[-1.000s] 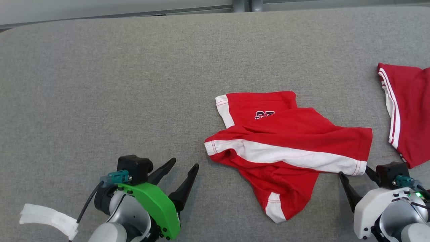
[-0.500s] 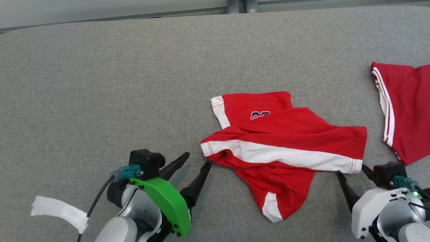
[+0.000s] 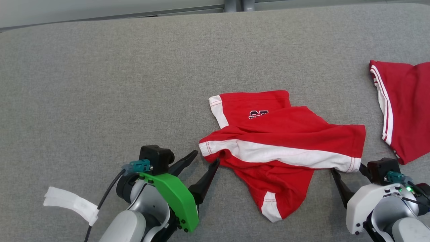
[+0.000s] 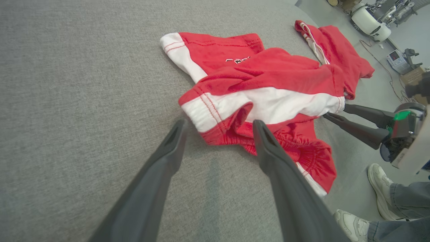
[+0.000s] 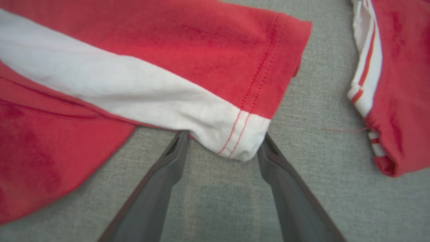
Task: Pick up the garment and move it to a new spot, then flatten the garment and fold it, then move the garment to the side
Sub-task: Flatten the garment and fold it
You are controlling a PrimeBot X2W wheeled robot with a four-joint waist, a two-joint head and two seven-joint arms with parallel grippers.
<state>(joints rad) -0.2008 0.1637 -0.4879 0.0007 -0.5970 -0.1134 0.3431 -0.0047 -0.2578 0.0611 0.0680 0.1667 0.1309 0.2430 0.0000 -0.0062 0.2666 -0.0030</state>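
Note:
The garment point(image 3: 285, 134) is a crumpled pair of red shorts with white bands, lying mid-table on the grey cloth surface point(image 3: 100, 84). My left gripper point(image 3: 206, 157) is open at its left end. In the left wrist view the white-hemmed fold of the garment point(image 4: 268, 74) sits just ahead of and between the left gripper's point(image 4: 219, 122) spread fingers. My right gripper point(image 3: 347, 168) is open at the right corner. In the right wrist view the garment's point(image 5: 168, 50) white corner lies between the right gripper's point(image 5: 223, 136) fingertips, not clamped. The right gripper point(image 4: 336, 111) also appears in the left wrist view.
A second red garment point(image 3: 406, 107) with white stripes lies at the table's right side, close to my right arm. A white tag point(image 3: 70, 205) hangs from the left arm's cable. A person's shoes point(image 4: 352, 225) stand on the floor beside the table.
My left gripper has moved forward and right up to the garment's left end. The right gripper has edged onto the right corner. Both stay open; the garment has not moved.

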